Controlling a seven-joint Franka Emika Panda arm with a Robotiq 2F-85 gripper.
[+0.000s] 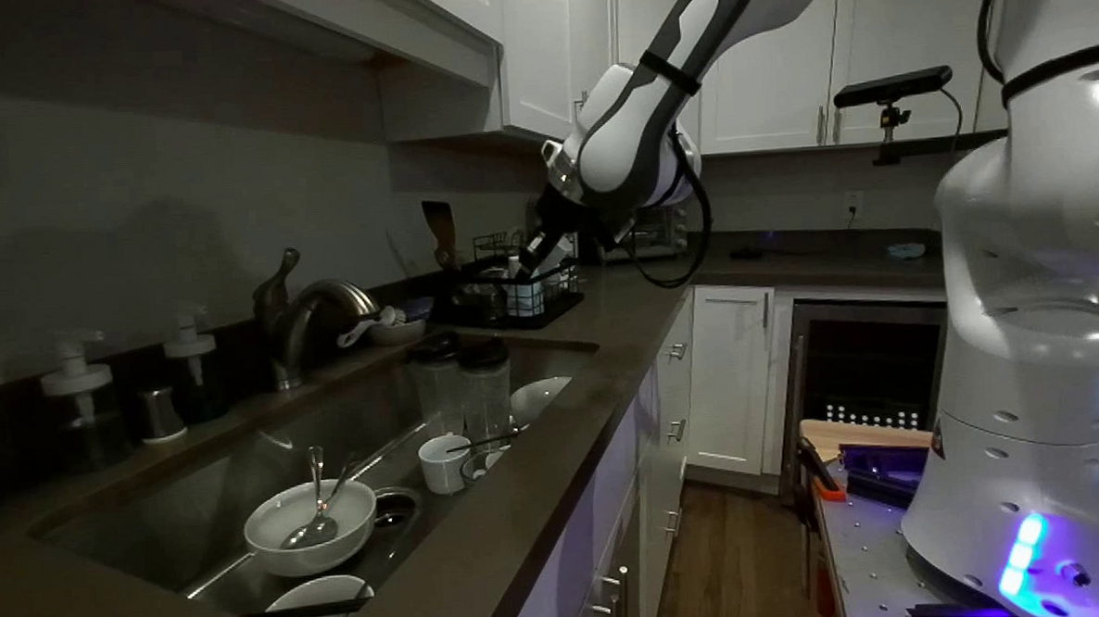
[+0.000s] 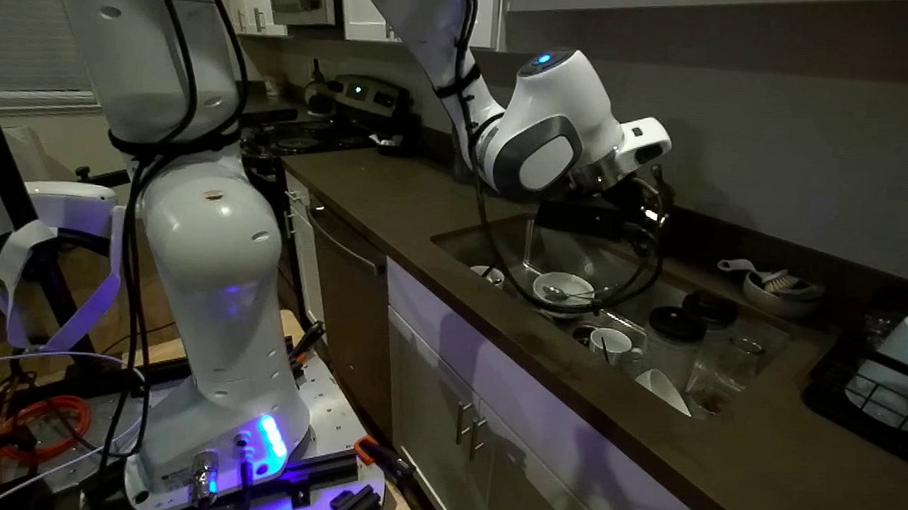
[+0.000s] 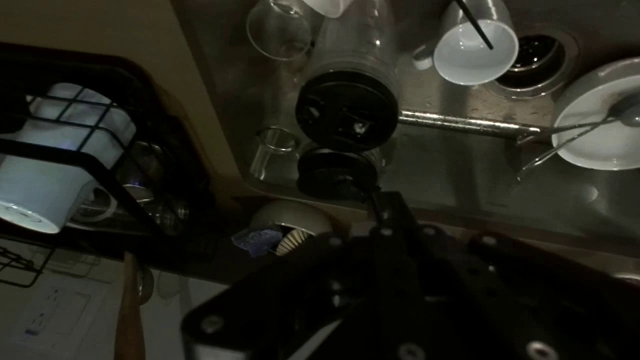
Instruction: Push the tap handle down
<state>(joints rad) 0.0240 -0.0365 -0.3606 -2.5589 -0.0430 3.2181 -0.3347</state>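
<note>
In an exterior view the tap handle sits to the left of my gripper, well apart from it, angled upward off the body of the dark metal tap. The arched spout is just beside the handle, on the side nearer the gripper. My gripper looks closed to me: in the wrist view the fingers come together at the tips. In an exterior view my arm covers part of the tap, so the handle is hard for me to read there. Just ahead of the fingertips in the wrist view I have two black-lidded jars standing in the sink; in an exterior view they sit lower than the gripper, clear of it. Left of the fingertips, on the tabletop, is a small bowl holding a brush, and farther left the black dish rack with a pale container in it. Ahead and to the right of the gripper are a white mug, then a white bowl with cutlery, both down in the sink.
</note>
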